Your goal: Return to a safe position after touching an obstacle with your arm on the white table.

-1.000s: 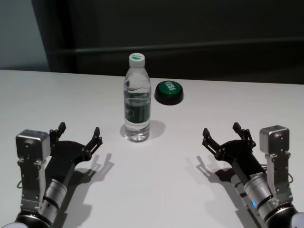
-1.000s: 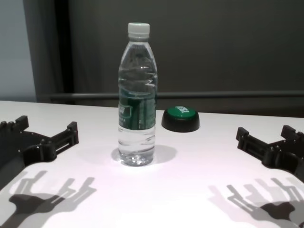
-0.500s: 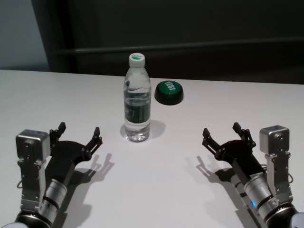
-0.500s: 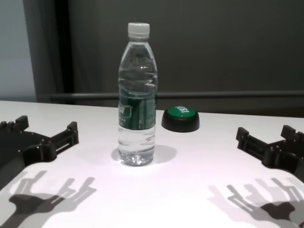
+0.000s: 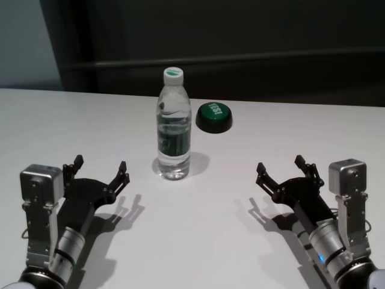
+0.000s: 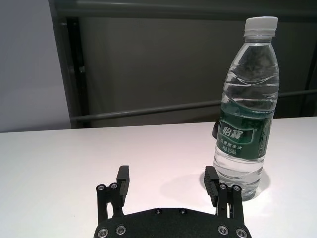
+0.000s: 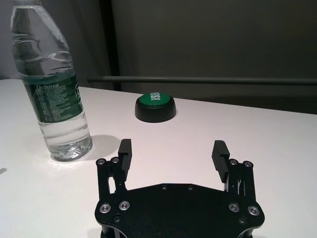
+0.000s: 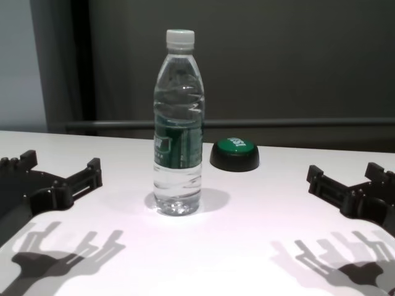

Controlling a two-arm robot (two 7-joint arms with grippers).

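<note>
Fingers spread wide and empty on both the black left gripper and black right gripper, well apart from the upright tall clear plastic water bottle mid white table; seemingly still, neither moved lately.

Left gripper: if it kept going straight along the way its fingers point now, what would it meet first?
Probably nothing. The left gripper is open and points forward with a slight inward slant; the water bottle stands just off its inner finger line. Ahead lies bare white table. Depth is unclear, so a graze is possible.
</note>
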